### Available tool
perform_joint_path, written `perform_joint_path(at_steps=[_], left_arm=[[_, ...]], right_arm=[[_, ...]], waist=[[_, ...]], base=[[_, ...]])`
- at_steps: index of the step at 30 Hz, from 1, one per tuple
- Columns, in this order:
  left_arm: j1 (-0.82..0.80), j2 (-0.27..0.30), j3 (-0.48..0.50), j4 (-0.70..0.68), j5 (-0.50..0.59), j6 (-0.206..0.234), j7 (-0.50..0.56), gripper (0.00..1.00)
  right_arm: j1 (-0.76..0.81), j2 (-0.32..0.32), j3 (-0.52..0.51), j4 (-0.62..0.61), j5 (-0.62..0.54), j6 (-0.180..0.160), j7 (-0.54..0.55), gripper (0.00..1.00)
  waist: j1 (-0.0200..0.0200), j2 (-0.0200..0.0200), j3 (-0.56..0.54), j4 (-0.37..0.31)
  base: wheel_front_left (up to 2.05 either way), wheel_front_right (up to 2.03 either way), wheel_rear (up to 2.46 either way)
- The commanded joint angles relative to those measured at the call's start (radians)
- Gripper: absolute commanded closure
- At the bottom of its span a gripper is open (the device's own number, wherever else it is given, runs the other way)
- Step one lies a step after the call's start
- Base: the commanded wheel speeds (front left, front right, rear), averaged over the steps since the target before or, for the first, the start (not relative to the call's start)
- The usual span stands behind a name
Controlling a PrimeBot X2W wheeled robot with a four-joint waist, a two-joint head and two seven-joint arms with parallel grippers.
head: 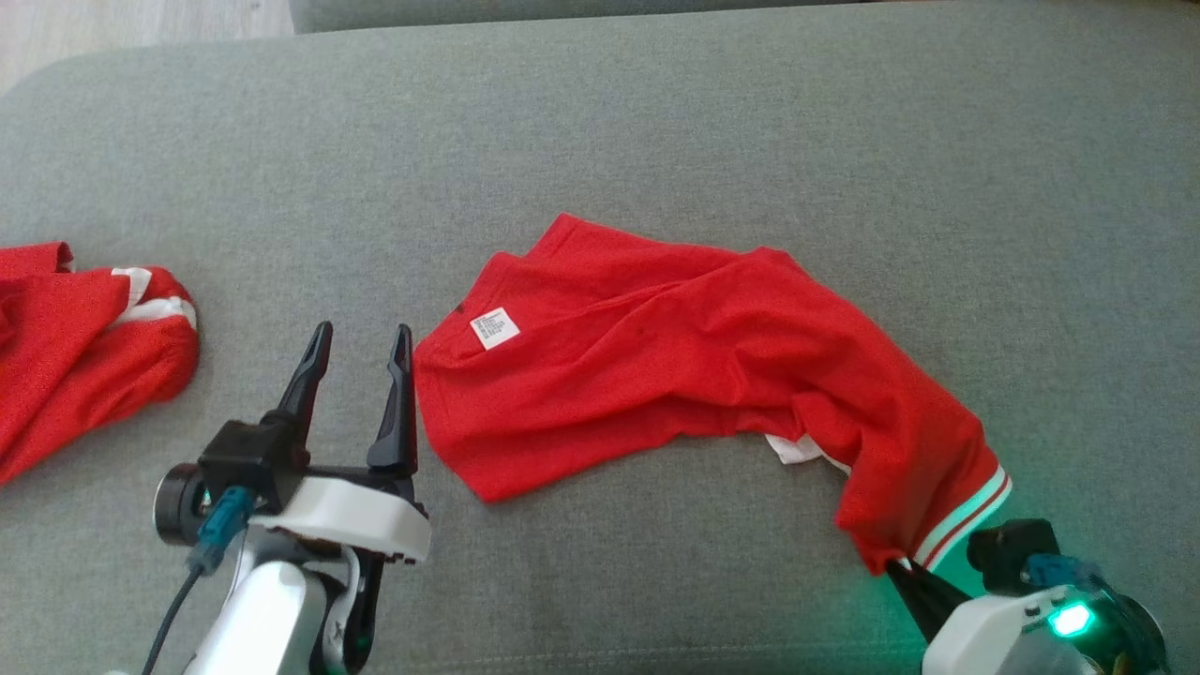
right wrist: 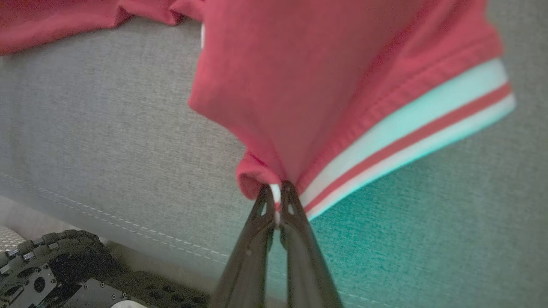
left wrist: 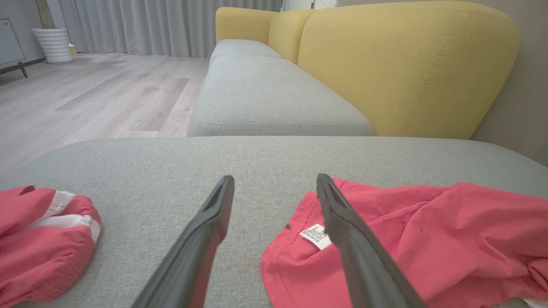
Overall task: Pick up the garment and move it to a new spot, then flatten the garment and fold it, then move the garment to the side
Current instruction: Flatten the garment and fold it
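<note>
Garment point(head: 675, 356) cuff in right tool point(right wrist: 277, 192)

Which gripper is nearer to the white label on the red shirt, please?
Left. The left gripper stands open just beside the label, at the edge of the shirt; the right gripper is shut on the striped sleeve cuff at the far end.
</note>
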Motion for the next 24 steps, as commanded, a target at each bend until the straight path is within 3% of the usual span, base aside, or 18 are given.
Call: perform_joint_path(at_steps=[1, 3, 4, 5, 17, 24], left_arm=[[-0.023, 0.007, 0.043, -0.025, 0.006, -0.006, -0.012, 0.0], [-0.02, 0.007, 0.043, -0.019, 0.006, -0.008, -0.012, 0.0], [-0.019, 0.007, 0.043, -0.018, 0.006, -0.008, -0.012, 0.0], [-0.017, 0.006, 0.043, -0.016, 0.007, -0.009, -0.012, 0.0], [0.036, 0.016, 0.045, -0.007, -0.001, 0.002, -0.01, 0.0], [0.055, 0.026, 0.046, -0.017, -0.002, 0.012, -0.002, 0.0]], right_arm=[[-0.015, -0.012, 0.002, -0.014, -0.014, 0.008, 0.01, 1.0], [-0.029, 0.006, -0.012, -0.004, -0.015, 0.008, -0.012, 1.0], [-0.037, 0.013, -0.017, -0.004, -0.018, 0.008, -0.029, 0.62], [-0.045, 0.022, -0.021, -0.006, -0.017, 0.008, -0.048, 0.0], [-0.101, 0.085, -0.105, -0.182, 0.035, 0.008, -0.234, 0.0], [-0.143, 0.113, -0.171, -0.201, 0.006, 0.008, -0.341, 0.0]], waist=[[0.0, 0.0, -0.004, 0.0], [0.0, 0.0, -0.012, 0.002], [0.0, 0.0, -0.016, 0.003], [0.0, 0.0, -0.022, 0.003], [0.0, 0.0, -0.1, 0.001], [0.0, 0.0, -0.136, 0.002]], base=[[0.0, 0.0, 0.0], [0.0, 0.0, 0.0], [0.0, 0.0, 0.0], [0.0, 0.0, 0.0], [0.0, 0.0, 0.0], [0.0, 0.0, 0.0]])
